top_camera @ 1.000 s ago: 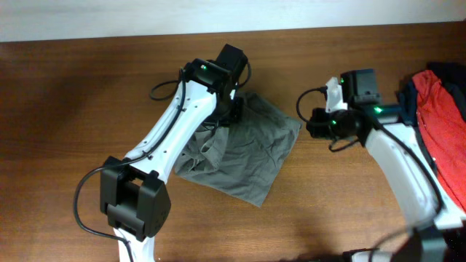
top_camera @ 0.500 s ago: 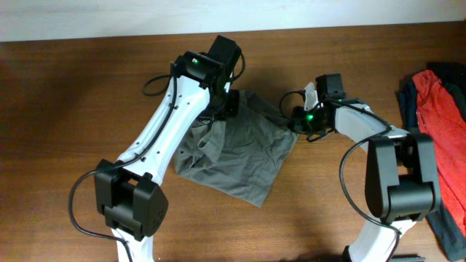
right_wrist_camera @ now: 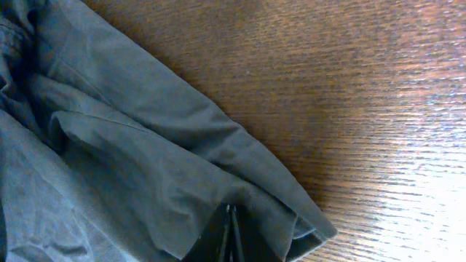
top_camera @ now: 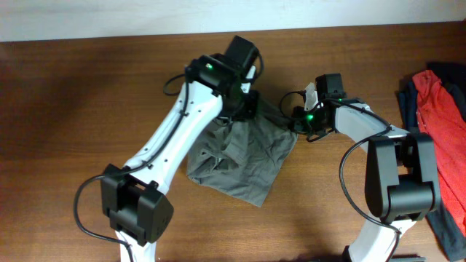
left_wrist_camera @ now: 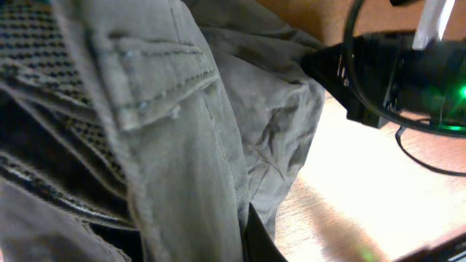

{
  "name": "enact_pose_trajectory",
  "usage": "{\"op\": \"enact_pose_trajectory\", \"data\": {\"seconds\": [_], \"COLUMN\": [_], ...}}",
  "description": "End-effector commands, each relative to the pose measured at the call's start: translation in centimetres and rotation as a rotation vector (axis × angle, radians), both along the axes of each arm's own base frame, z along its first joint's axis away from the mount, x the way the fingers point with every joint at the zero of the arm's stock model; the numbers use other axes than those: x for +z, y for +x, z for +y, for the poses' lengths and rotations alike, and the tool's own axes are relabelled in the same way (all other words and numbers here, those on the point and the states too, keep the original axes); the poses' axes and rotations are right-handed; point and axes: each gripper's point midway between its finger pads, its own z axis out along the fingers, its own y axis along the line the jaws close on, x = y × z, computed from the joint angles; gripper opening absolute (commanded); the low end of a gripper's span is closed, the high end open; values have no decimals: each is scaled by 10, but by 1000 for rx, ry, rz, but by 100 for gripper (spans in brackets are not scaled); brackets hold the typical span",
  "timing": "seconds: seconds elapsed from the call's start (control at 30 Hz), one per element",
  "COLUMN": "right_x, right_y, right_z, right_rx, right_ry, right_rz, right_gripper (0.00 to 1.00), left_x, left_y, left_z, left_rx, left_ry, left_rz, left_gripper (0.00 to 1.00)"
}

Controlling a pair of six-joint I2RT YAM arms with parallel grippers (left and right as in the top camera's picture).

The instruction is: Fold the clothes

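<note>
While the right gripper (top_camera: 297, 122) stays put at the back right corner of the grey-olive shorts (top_camera: 251, 164), the left gripper (top_camera: 244, 110) has moved a little toward the right edge of the worktop (top_camera: 73, 109). It has pulled the left side of the shorts along with it. The cloth's left edge now lies further in, so the shorts look narrower and more bunched (a fold is starting, I think, but it is not flat yet).

The left gripper seems to be pinching the shorts, since cloth hangs right across its camera. The right gripper's fingers are pressed together on the hem.

The shorts lie near the middle of the worktop, closer to the back edge. A red garment (top_camera: 440, 109) and a dark navy garment (top_camera: 408, 93) wait in a heap at the right edge. No box or basket is in view.
</note>
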Motion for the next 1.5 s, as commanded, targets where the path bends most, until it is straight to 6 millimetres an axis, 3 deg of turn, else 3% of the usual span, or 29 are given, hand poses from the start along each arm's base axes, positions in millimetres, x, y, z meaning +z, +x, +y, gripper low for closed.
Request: {"op": "enact_pose_trajectory", "data": {"seconds": [0.0,0.3,0.43,0.53,0.7,0.8,0.9,0.97,1.07,1.17,1.23,1.27,1.33,1.43,1.47], "right_x": [-20,-20,-20,-21,-21,-15,11,43,93,131,144,143,137,110,90], "right_y": [-12,-13,-15,-16,-17,-21,-17,-11,-8,-17,-34,-41,-52,-68,-73], "right_z": [-2,-2,-2,-2,-2,-6,-19,-32,-44,-45,-37,-32,-18,14,24], "right_rx": [-4,-4,-4,-4,-4,38,32,1,-33,-38,-19,-5,34,128,164], "right_ry": [-23,-24,-24,-24,-25,-39,-48,-47,-49,-45,-41,-40,-34,-31,-60], "right_rz": [68,71,80,83,90,91,68,18,-79,-145,-134,-113,-70,1,40], "right_gripper": [8,7,7,7,7,8,12,15,22,25,17,14,10,8,8], "left_x": [26,8,-7,-9,-4,4,4,3,3,-2,-7,-10,-20,-52,-73], "left_y": [-1,-25,-22,-18,-14,0,13,23,36,37,28,25,21,21,22], "left_z": [-7,-19,-22,-25,-16,11,47,73,105,108,90,84,77,68,64], "left_rx": [-32,-131,-135,-134,-117,-69,-5,26,28,-67,-215,-268,-335,-362,-367], "left_ry": [11,90,114,108,112,138,190,207,221,126,-50,-103,-150,-155,-145], "left_rz": [-103,-59,-47,-55,-53,-51,-39,-28,-24,13,63,80,110,178,215], "left_gripper": [8,9,23,50,54,55,63,79,84,84,84,84,73,22,5]}}
